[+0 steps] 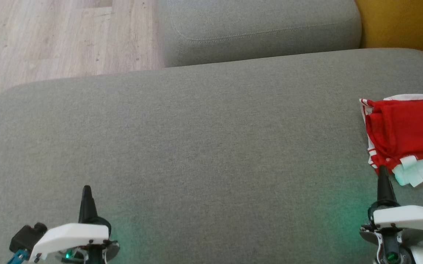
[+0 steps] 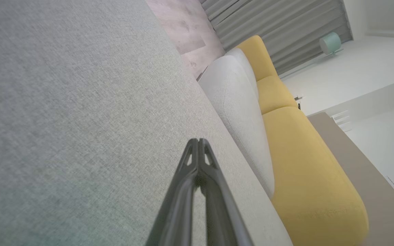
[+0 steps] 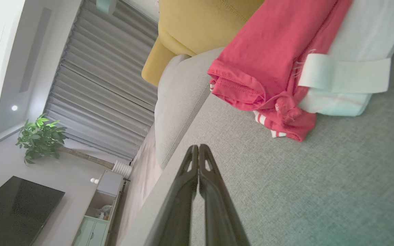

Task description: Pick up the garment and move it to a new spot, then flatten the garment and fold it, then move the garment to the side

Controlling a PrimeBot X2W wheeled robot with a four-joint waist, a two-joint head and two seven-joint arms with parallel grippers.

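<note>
Red garment (image 1: 405, 132), one, folded; left end effector (image 1: 86, 190), right end effector (image 1: 382, 171) both closed, empty.

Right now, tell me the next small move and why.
Probably ease the right gripper back slightly: the garment already lies folded at the right side of the cushion, and this gripper and the left gripper are shut, holding nothing.

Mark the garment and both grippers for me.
garment (image 1: 405, 128), head view, red upper layer.
left gripper (image 1: 86, 190), head view, closed fingertips.
right gripper (image 1: 382, 170), head view, closed fingertips.
</note>
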